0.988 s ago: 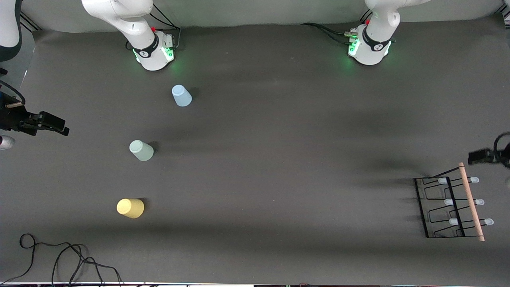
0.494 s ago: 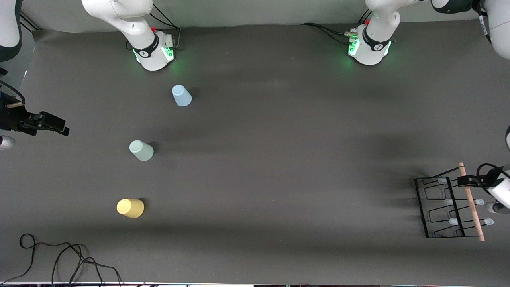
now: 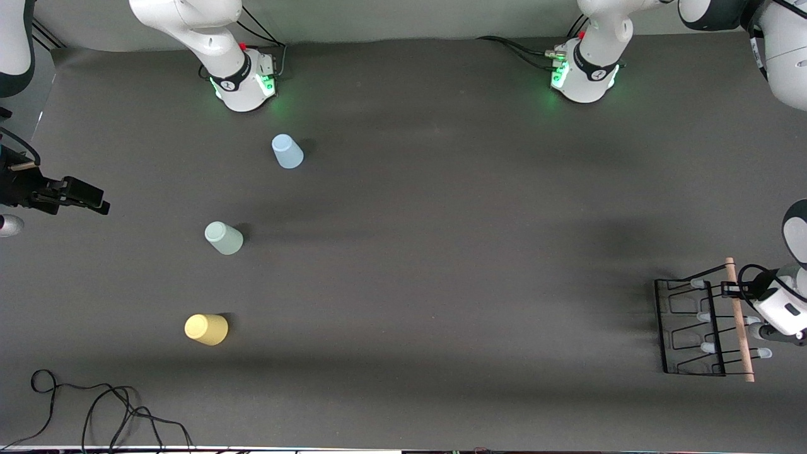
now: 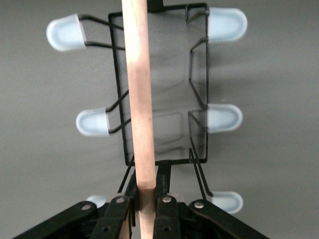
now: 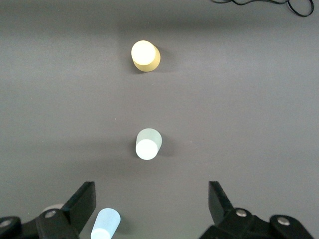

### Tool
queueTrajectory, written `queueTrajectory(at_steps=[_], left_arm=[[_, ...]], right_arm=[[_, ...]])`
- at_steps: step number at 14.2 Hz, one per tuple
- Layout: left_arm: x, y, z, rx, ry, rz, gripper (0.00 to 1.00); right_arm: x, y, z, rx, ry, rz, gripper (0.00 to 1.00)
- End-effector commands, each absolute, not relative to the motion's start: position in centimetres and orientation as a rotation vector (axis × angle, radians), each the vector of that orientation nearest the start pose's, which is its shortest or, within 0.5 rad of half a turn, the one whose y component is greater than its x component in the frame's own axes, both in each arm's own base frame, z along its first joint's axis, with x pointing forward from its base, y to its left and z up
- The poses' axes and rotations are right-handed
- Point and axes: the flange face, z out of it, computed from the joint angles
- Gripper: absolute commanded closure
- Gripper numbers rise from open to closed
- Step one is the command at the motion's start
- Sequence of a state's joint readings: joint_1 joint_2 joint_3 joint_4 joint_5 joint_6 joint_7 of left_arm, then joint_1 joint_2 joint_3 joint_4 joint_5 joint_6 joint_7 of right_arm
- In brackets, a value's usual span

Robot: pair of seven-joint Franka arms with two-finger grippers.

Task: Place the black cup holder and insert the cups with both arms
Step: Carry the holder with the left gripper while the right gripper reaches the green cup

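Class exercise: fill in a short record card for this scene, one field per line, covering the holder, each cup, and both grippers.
holder: black cup holder on the table at the left arm's end
handle: wooden rod on top of the holder
left gripper: shut on the wooden rod near one end
right gripper: open, waiting above the cups at the right arm's end
light blue cup: upside down, farthest from the front camera
pale green cup: upside down, between the other two
yellow cup: upside down, nearest the front camera
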State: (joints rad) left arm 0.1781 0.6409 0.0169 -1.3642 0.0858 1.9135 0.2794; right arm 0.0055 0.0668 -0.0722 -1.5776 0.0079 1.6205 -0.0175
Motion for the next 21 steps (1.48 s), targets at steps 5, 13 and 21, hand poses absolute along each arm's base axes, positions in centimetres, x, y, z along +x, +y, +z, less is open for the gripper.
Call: queueTrajectory(at_steps=[5,13,21], left_arm=[[69.5,3.1,42.6,-3.12,0.127,0.152,1.0],[63.5,-25.7,46.5,-3.121,-0.214,0.122,1.0],[49.5,-51.2,42.8,-3.187,-0.179,0.052,1.0]], right_arm=[[57.2,-2.6,59.0,-3.137,0.099,0.048,0.0],[51.1,1.4,56.9,-3.14,0.035,0.047,0.0],[48.7,-0.4,47.4,-3.129,-0.021,-0.013,0.0]])
